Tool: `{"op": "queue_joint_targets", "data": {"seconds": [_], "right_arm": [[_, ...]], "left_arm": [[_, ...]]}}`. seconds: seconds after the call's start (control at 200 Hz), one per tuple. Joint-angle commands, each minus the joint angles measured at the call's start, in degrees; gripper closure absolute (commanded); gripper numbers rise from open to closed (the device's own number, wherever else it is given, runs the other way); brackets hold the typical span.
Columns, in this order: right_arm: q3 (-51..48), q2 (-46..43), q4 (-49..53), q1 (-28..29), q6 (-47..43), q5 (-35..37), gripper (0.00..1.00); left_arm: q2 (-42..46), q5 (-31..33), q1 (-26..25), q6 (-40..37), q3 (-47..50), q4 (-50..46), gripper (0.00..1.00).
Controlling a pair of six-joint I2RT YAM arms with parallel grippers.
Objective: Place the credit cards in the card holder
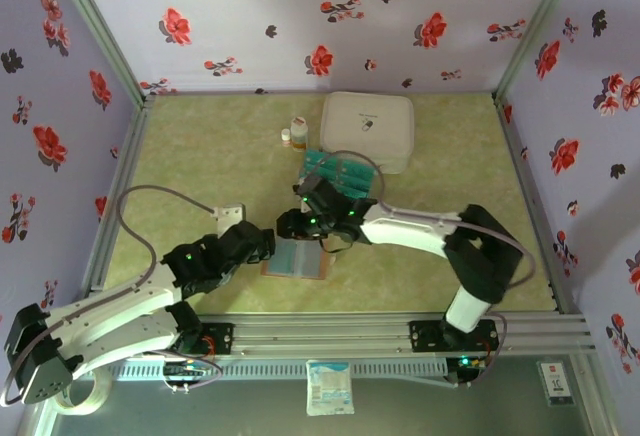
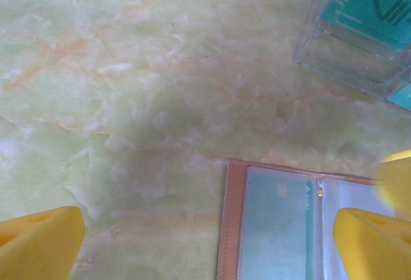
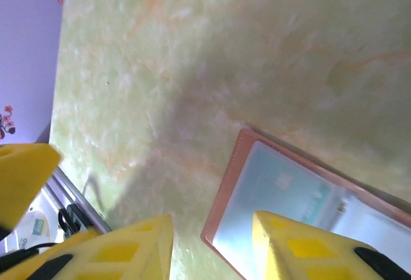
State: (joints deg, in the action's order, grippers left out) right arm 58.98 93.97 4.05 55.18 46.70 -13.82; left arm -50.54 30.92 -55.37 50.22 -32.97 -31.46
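The card holder [image 1: 297, 259] lies open on the table, brown border outward and pale sleeves up. One teal credit card [image 2: 277, 223] sits under its left sleeve, as the right wrist view confirms for the same credit card [image 3: 286, 193]. More credit cards [image 2: 369, 4] lie in a clear tray [image 2: 347, 58]. My left gripper [image 2: 205, 248] hangs wide open over the card holder's left edge [image 2: 230, 228], holding nothing. My right gripper [image 3: 212, 248] is open just above the card holder's corner [image 3: 225, 219], with nothing between its fingers. From above, the left gripper [image 1: 262, 244] and the right gripper [image 1: 290, 224] stand close together at the holder's far left.
The clear tray of cards [image 1: 340, 174] stands just behind the card holder. A large white zipped case [image 1: 368, 129] lies at the back, with two small bottles [image 1: 293, 134] to its left. Walls enclose the table on three sides, and a metal rail [image 1: 330, 334] runs along the near edge.
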Motion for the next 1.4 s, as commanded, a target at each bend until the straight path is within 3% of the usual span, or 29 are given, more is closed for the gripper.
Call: {"op": "queue_joint_targets", "data": {"seconds": [0.0, 0.185, 0.445, 0.59, 0.74, 0.885, 1.115, 1.395], "right_arm": [[-4.2, -5.0, 9.9, -0.8, -2.9, 8.7, 0.61], [-9.5, -12.3, 18.3, -1.0, -3.4, 17.5, 0.53], [-15.4, -13.3, 15.2, -0.9, -1.6, 15.0, 0.53], [-16.4, -10.3, 11.3, -0.9, -0.9, 13.2, 0.60], [-16.4, -8.8, 10.2, -1.0, -1.3, 12.9, 0.82], [-17.1, -10.6, 12.0, -3.0, -2.6, 14.0, 0.95], [-21.3, -16.9, 14.8, -8.8, -4.9, 15.1, 0.97], [-25.6, -22.1, 17.3, -10.6, -4.1, 15.8, 0.96]], "left_arm": [[-2.1, -0.8, 0.8, -1.1, -1.3, 1.7, 0.00], [-6.3, -1.6, 1.1, -1.1, -1.7, 3.3, 0.00], [-10.4, -2.3, 1.2, -1.2, -1.7, 5.7, 0.00], [-12.7, -2.6, 1.4, -1.7, -2.3, 6.2, 0.00], [-14.7, -3.2, 1.5, -2.3, -2.7, 7.1, 0.00], [-17.1, -4.5, 1.5, -3.4, -3.6, 8.4, 0.00], [-22.2, -6.2, 1.5, -5.4, -6.5, 9.4, 0.00], [-26.5, -7.8, 1.6, -7.2, -9.7, 10.1, 0.00]]}}
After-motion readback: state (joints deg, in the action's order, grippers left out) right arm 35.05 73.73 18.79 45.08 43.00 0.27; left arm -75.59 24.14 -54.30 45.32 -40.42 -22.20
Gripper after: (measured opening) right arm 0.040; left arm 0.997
